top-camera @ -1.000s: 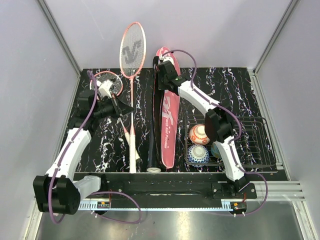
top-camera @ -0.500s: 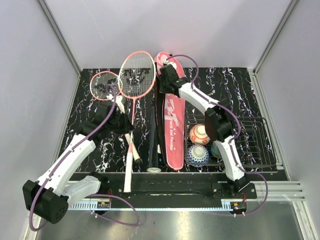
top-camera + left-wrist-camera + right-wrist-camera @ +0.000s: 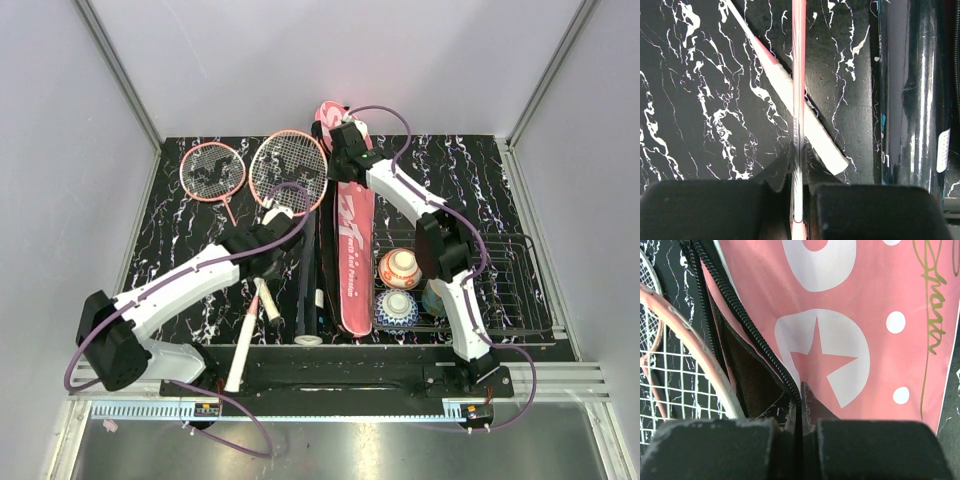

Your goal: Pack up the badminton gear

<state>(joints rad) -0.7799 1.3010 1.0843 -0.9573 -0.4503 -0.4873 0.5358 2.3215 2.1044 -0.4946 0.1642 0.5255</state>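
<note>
Jaws of the left gripper (image 3: 798, 172) are clamped narrow on the shaft of one pink racket (image 3: 290, 172). Over the last second this racket has come down from upright against the back wall. Its head now lies low, just beside the mouth of the pink cover (image 3: 840, 340). The second racket (image 3: 212, 170) lies to its left and the black tube (image 3: 308, 285) to its right. The right gripper (image 3: 799, 402) pinches the cover's zip edge, holding the mouth open. Probable next step: feed the head into the cover.
</note>
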